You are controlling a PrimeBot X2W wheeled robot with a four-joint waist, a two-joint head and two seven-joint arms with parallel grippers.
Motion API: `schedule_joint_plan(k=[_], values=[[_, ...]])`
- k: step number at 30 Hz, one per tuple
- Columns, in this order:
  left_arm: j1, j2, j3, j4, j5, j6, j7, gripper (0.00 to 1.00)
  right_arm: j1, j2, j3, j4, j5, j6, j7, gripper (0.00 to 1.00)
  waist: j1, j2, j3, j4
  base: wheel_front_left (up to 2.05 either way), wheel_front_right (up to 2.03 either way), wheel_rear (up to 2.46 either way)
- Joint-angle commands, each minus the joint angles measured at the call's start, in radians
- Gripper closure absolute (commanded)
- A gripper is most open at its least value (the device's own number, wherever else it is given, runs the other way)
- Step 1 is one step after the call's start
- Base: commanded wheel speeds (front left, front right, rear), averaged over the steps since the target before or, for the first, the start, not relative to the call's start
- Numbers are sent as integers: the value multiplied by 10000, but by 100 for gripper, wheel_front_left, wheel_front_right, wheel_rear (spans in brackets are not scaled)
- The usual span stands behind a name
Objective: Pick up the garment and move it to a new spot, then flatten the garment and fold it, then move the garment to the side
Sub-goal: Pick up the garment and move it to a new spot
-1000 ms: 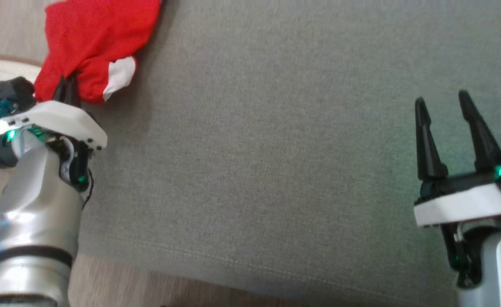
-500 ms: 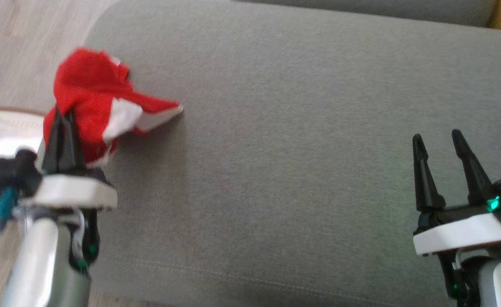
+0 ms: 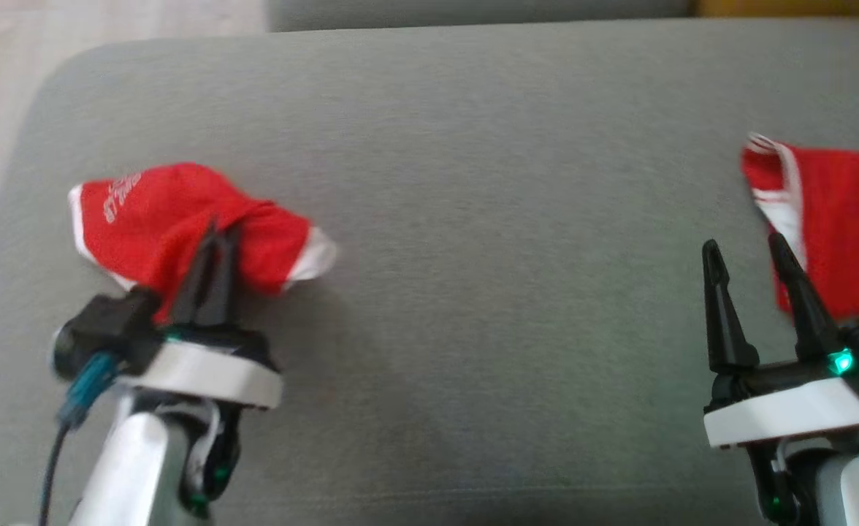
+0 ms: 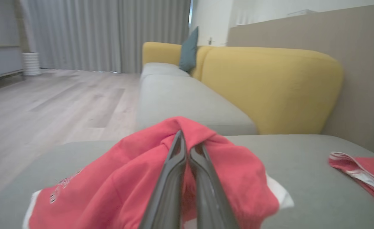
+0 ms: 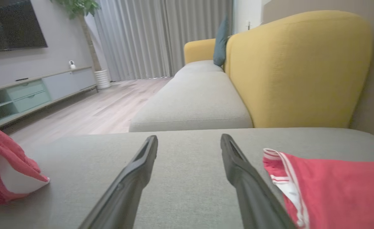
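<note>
Brought the red garment in from the 9 o'clock edge of the grey seat cushion over the past second, with the head camera swinging too. Lies now bunched on the cushion at about 9 o'clock in the head view, long axis running 9 to 3 o'clock, white-trimmed corner pointing to 3 o'clock, white lettering at the 9 o'clock end. Pinched near its middle by the left gripper, fingers pressed all but together on a raised fold of red cloth. Seen at 4 o'clock: right gripper, fingers spread wide, gripping nothing, held over bare cushion. Just beside its right finger, at 3 o'clock, a second red cloth with white striped trim, flat on the cushion, well apart from the garment. Behind, toward 12 o'clock in the wrist views, a yellow backrest.
</note>
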Motion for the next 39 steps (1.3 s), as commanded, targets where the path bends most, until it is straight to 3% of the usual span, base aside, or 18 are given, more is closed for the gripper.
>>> schedule_joint_plan(k=[1, 8, 13, 19, 25, 26, 27, 33, 39], values=[[-860, -3, 133, -255, 83, -153, 50, 100, -359, -53, 222, -345, 94, -7, -107, 0, 1, 0, 300, -883, 0, 0, 0], [-2092, -379, -760, 43, 261, -678, 125, 100, -409, -53, 148, -265, 344, -7, -419, 0, 1, 0, 912, -2202, 0, 0, 0], [-2528, -535, -1192, 473, 293, -906, 323, 100, -451, -53, 170, -174, 466, -7, -632, 0, 1, 0, 1267, -2626, 0, 0, 0], [-2400, -705, -1876, 1683, -50, -1293, 997, 100, -487, -53, 183, 76, 634, -7, -927, 0, 1, 0, 1588, -2772, 0, 0, 0], [-2145, -712, -2535, 2553, -47, -1531, 1115, 100, -571, -52, 190, 280, 581, -7, -979, 0, 1, 0, 1523, -2450, 0, 0, 0], [-2114, -693, -2645, 2622, 46, -1547, 982, 58, -588, -52, 187, 301, 524, -7, -968, 0, 1, 0, 1468, -2370, 0, 0, 0], [-2069, -666, -2763, 2690, 139, -1565, 859, 0, -600, -52, 189, 311, 485, -7, -957, 0, 1, 0, 1412, -2290, 0, 0, 0], [-1608, -584, -3096, 2715, 308, -1554, 68, 0, -540, -52, 178, 420, 341, -7, -798, 0, 1, 0, 851, -1683, 0, 0, 0], [-1111, -505, -2596, 2205, 192, -1035, -733, 0, -407, -52, 137, 407, 184, -7, -565, 0, 1, 0, 253, -983, 0, 0, 0]])
